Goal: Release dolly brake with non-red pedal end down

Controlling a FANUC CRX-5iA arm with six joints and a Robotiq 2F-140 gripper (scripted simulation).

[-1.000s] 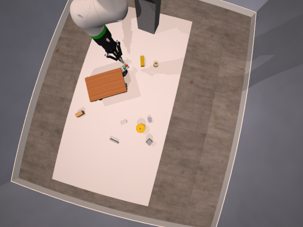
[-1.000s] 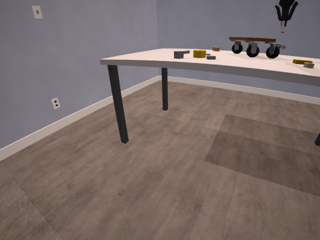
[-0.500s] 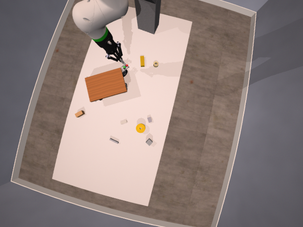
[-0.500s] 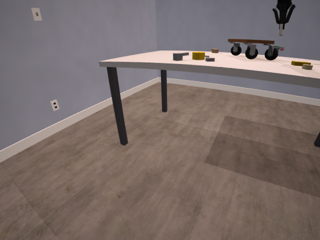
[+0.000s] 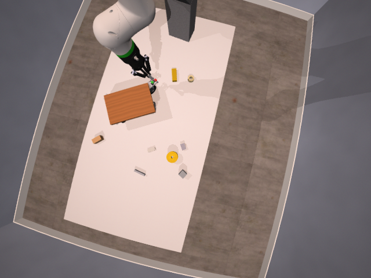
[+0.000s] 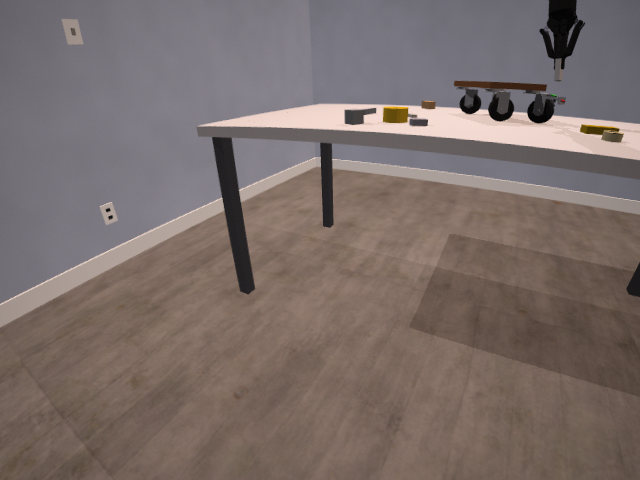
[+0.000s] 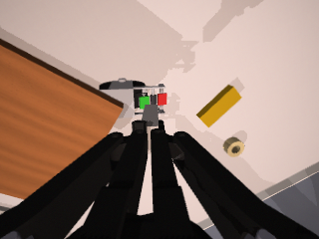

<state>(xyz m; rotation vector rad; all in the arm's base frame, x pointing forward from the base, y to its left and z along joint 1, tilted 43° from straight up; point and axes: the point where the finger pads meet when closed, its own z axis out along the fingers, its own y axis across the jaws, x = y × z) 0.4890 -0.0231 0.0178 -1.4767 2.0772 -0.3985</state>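
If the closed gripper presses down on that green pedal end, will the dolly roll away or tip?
The dolly rests on round wheels, so it may roll if pushed sideways. The green pedal end juts beyond the deck corner, so pressing there could tilt it slightly. The gripper hangs above it, fingers shut, favoring a straight downward press.
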